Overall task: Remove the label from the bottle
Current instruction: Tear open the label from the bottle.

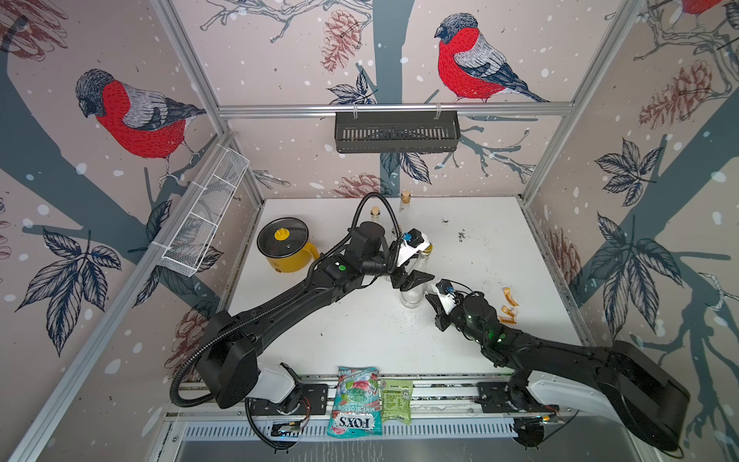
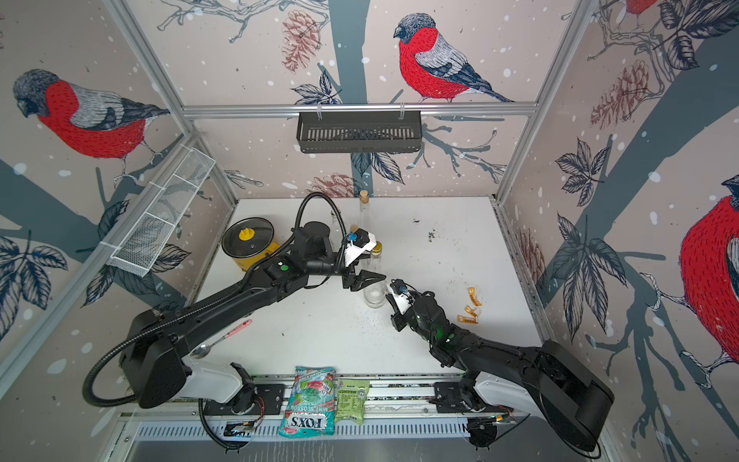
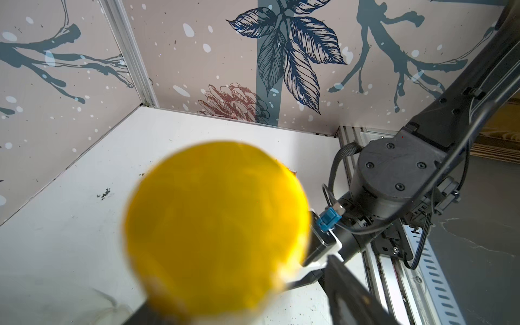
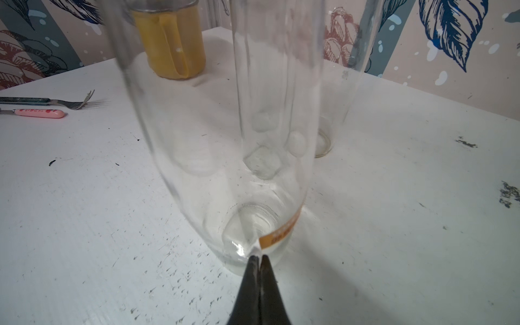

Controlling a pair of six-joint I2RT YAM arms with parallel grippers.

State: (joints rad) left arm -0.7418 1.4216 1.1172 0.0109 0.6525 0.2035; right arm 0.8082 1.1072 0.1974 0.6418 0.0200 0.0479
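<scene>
Top views show the bottle [image 1: 412,296] upright on the desk [image 1: 500,248], left claw [image 1: 414,279] spread around its body, seemingly guarding against tipping; left wrist shows mostly its yellow cap [image 3: 216,225]; right wrist shows the right claw [image 4: 258,257] clenched on the edge of the label [image 4: 281,235] at the base, poised to peel.

Bright even light, soft shadows, edge distortion, yellow cap [image 3: 216,225] out of focus.
</scene>
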